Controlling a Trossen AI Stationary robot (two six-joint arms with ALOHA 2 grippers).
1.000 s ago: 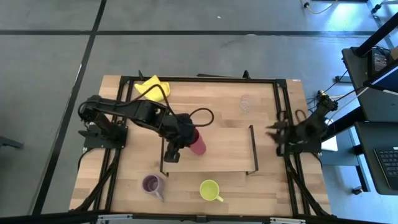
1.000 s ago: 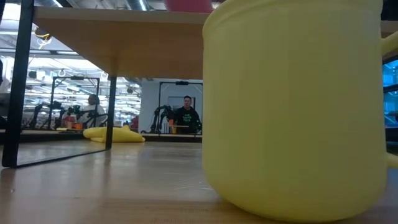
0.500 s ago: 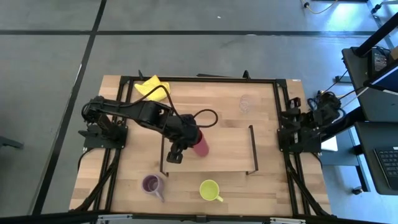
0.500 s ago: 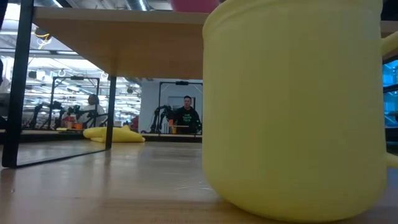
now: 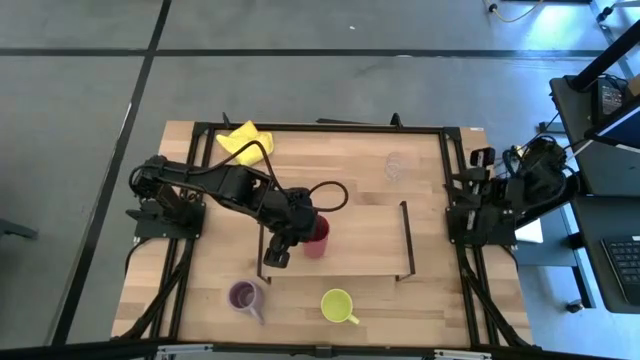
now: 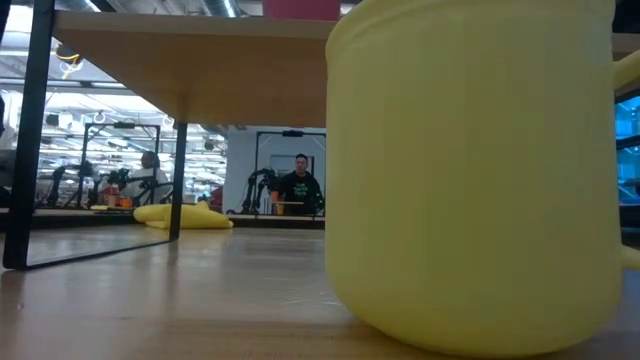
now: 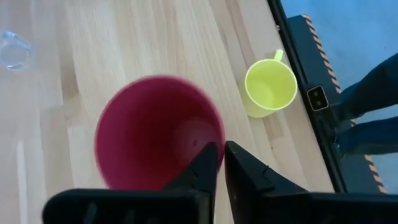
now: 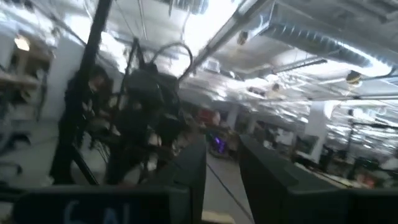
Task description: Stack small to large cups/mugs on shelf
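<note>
The red cup (image 5: 318,242) stands upright on the left part of the light-wood shelf (image 5: 365,245); its base shows on the shelf board in the low view (image 6: 300,8). My left gripper (image 7: 219,155) is shut on it from above. The yellow-green mug (image 5: 338,305) and the purple mug (image 5: 243,296) stand on the table in front of the shelf. The clear glass (image 5: 395,165) stands behind it. My right gripper (image 8: 222,155) is open and empty, drawn back at the table's right edge and pointing up into the room. My left gripper holds the red cup by its rim (image 7: 219,127), on the side toward the table's left. One finger (image 7: 202,165) is inside the cup and one (image 7: 245,171) outside, the wall pinched between them. The fingers slant down from above. The cup stands upright on the shelf board.
A yellow cloth (image 5: 245,140) lies at the table's far left. The shelf's black end frames (image 5: 408,240) rise at both short ends. The yellow-green mug fills the low view (image 6: 480,180). People sit in the room beyond the table (image 6: 300,185).
My left gripper has tipped the red cup from slanting to upright on the shelf's left part, staying shut on its rim. My right arm has drawn back toward the table's right edge and tipped its gripper upward.
</note>
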